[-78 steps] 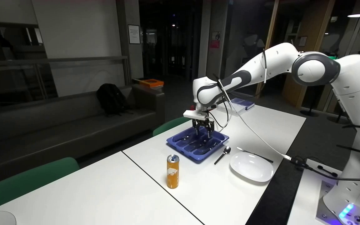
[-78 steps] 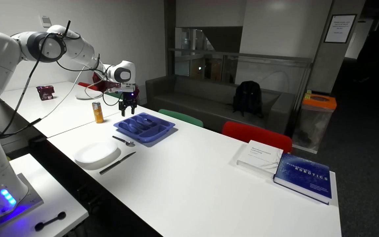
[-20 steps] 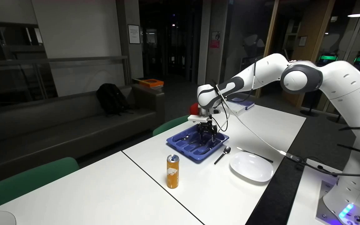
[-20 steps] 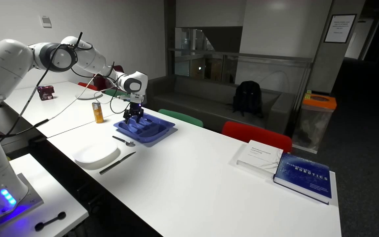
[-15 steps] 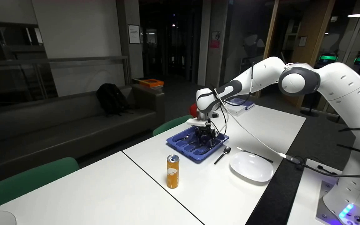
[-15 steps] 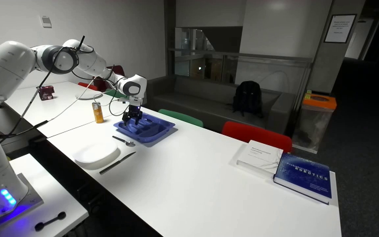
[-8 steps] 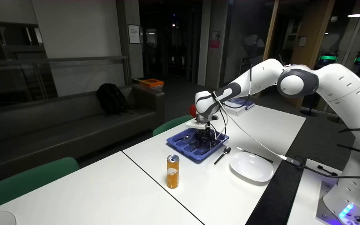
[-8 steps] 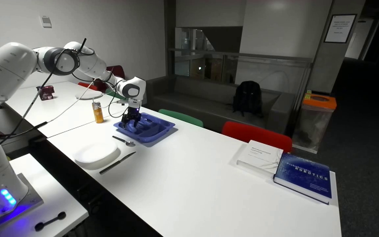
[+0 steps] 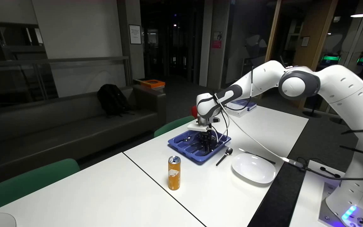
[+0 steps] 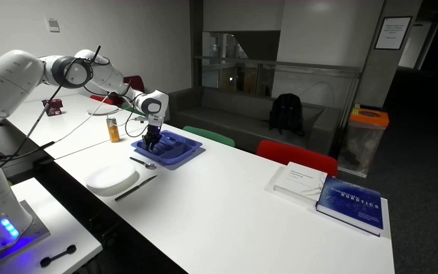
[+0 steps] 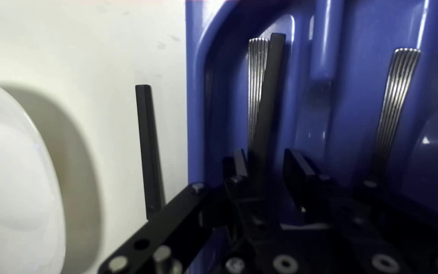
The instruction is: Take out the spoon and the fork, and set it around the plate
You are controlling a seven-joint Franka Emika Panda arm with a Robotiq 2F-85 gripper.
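Note:
The white plate (image 9: 253, 168) lies near the table's edge, with a black-handled spoon (image 9: 228, 151) beside it, between plate and tray. My gripper (image 9: 209, 149) reaches down into the blue cutlery tray (image 10: 174, 162). In the wrist view the jaws stand partly apart over one compartment. A black handle (image 11: 273, 72) and a ribbed silver handle (image 11: 257, 68) run side by side between the gripper's (image 11: 266, 163) fingers, nearer the left one; a gap shows on the right. Their far ends are hidden under the gripper, so I cannot tell which is the fork.
A knife (image 10: 136, 188) lies along the plate's other side. An orange can (image 9: 174, 173) stands upright near the tray. A white book (image 10: 300, 180) and a blue book (image 10: 350, 203) lie farther along the table. Another silver handle (image 11: 397, 91) rests in a neighbouring compartment.
The arm has come down, lowering my gripper deeper into the tray. Its fingers, wide apart a second ago, have drawn closer together. Plate, spoon on the table and knife have stayed put.

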